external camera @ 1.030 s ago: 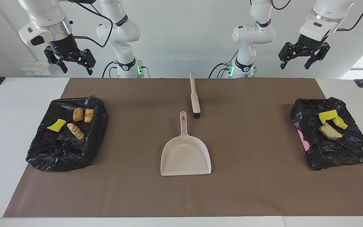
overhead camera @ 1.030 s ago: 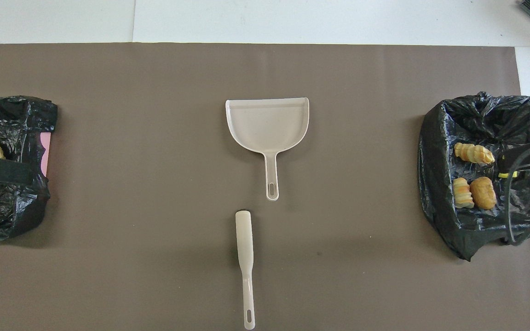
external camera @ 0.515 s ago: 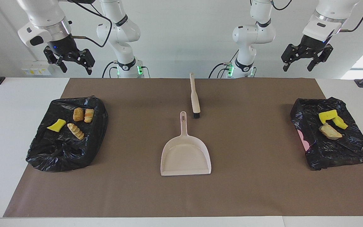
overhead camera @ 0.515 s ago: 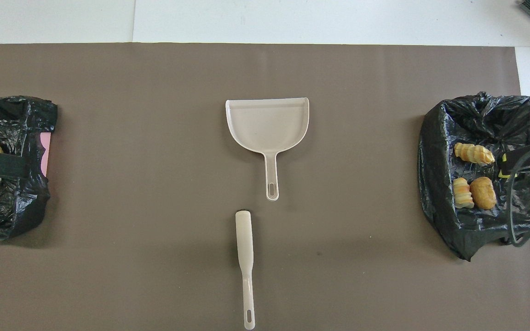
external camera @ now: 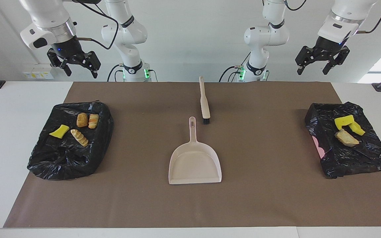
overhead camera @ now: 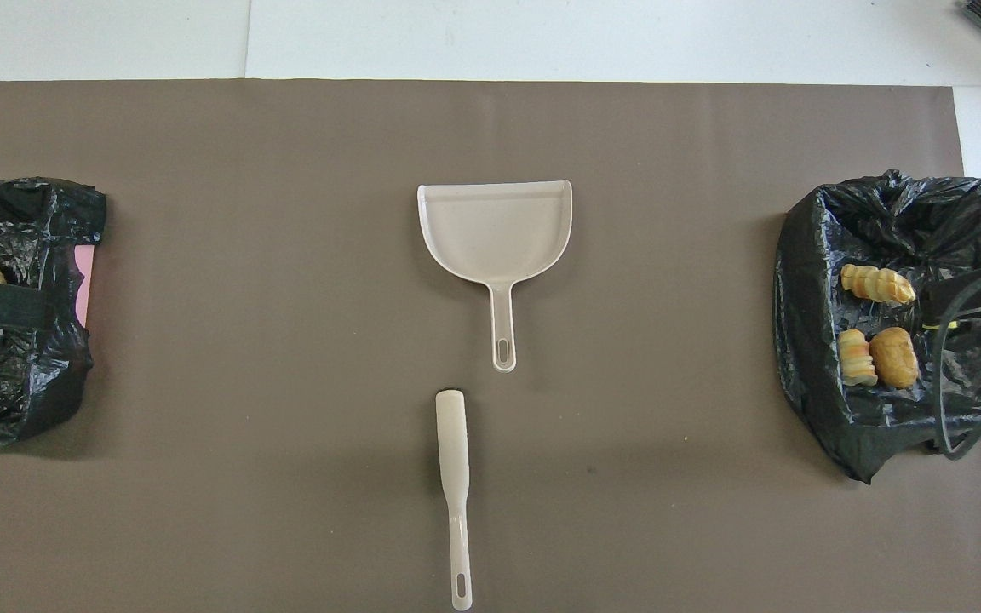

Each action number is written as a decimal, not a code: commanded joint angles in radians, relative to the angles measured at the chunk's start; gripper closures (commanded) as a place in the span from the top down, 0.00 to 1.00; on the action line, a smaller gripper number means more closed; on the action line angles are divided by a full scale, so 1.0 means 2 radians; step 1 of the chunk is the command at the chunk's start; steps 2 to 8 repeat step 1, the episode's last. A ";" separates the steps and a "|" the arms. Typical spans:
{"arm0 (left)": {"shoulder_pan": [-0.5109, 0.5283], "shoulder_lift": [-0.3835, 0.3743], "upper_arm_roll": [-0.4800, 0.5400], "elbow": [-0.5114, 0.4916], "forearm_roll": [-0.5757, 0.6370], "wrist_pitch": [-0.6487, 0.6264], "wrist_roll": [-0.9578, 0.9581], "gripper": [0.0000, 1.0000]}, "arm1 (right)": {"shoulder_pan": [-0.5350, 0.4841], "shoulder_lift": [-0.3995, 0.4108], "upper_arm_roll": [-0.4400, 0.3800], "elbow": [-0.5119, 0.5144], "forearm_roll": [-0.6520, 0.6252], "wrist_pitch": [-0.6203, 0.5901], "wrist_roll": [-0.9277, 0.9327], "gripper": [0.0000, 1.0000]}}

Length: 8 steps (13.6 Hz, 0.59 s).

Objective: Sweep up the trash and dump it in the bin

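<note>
All trash lies in two bins lined with black bags. The bin (external camera: pixel 65 158) at the right arm's end holds a yellow sponge (external camera: pixel 59 131) and three bread chunks (external camera: pixel 82 120). The bin (external camera: pixel 352 158) at the left arm's end holds yellow sponge pieces (external camera: pixel 344 121) and a tan chunk (external camera: pixel 346 138). A beige dustpan (external camera: pixel 194 163) lies mid-table, handle toward the robots. A beige brush (external camera: pixel 204 100) lies nearer to the robots. My right gripper (external camera: pixel 80 72) hangs open and empty high above its bin. My left gripper (external camera: pixel 313 70) hangs open and empty high above its bin.
A brown mat (external camera: pixel 263 198) covers the white table (external camera: pixel 12 109). In the overhead view the dustpan (overhead camera: pixel 496 230) and brush (overhead camera: pixel 454 472) lie in line at the middle, with bare mat between them and each bin (overhead camera: pixel 806 281).
My left gripper has barely moved above its bin. My right gripper has barely shifted. Nothing on the table has moved.
</note>
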 commanded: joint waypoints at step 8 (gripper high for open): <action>0.003 -0.011 -0.001 -0.010 0.002 0.007 0.000 1.00 | 0.000 -0.012 0.000 -0.011 0.010 -0.004 -0.011 1.00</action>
